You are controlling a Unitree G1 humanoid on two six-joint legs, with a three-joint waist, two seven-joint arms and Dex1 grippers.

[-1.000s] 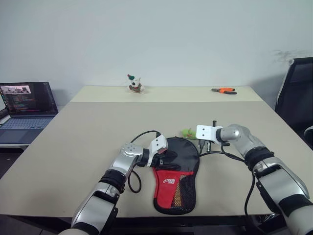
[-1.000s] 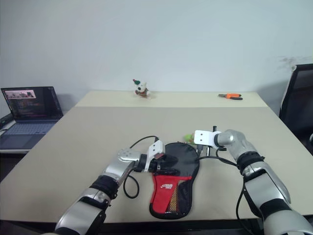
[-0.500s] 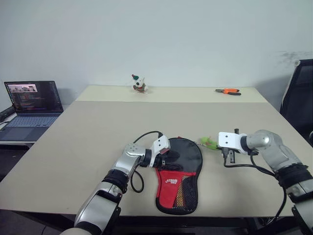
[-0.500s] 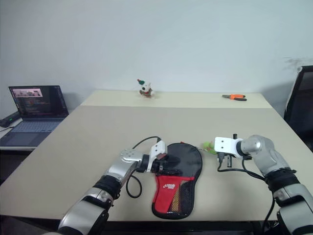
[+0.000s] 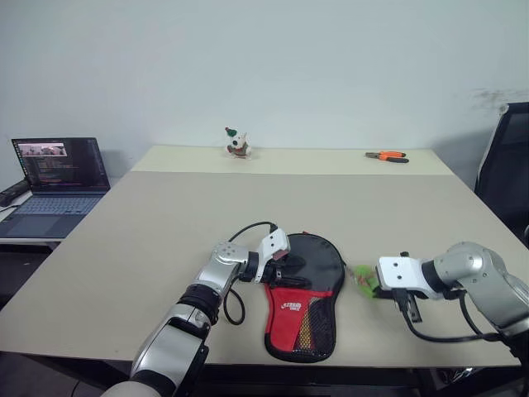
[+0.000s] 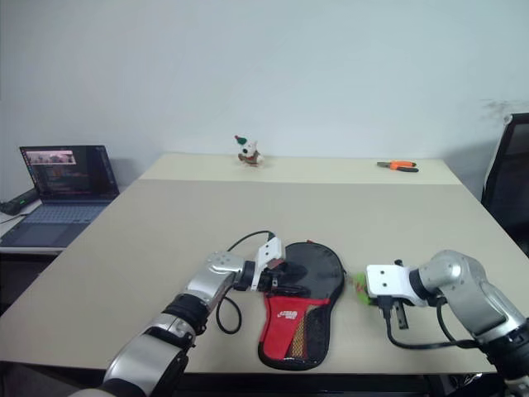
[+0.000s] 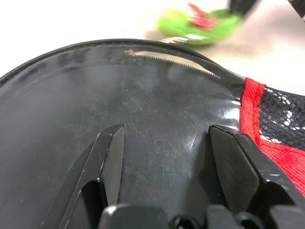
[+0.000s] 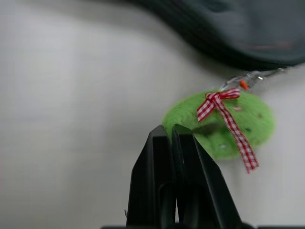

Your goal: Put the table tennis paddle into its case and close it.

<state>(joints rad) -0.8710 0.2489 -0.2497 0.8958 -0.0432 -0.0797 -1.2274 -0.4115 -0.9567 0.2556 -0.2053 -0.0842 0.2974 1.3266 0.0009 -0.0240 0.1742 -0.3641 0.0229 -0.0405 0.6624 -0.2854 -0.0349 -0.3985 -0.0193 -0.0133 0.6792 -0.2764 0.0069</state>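
Observation:
The case (image 5: pixel 302 291) lies flat near the table's front edge, a black paddle-shaped pouch with a red logo panel and a mesh pocket. My left gripper (image 5: pixel 285 263) rests on the left side of its round black part. The left wrist view shows the fingers (image 7: pixel 110 157) spread apart over that black surface, gripping nothing. To the right of the case my right gripper (image 5: pixel 411 309) points down at the table, shut on the edge of a green charm. The green felt charm (image 5: pixel 364 279) with a red checked bow lies between it and the case edge. The table tennis paddle is hidden.
An open laptop (image 5: pixel 54 178) sits on a side table at the left. A small toy figure (image 5: pixel 237 143) and orange pliers (image 5: pixel 385 155) lie at the far edge of the beige table (image 5: pixel 165 215). A black chair (image 5: pixel 506 157) stands at the right.
My right arm has pulled back from the case's top edge toward the table's front and to the right. The green charm has moved down along the case's right side. The left gripper stayed put.

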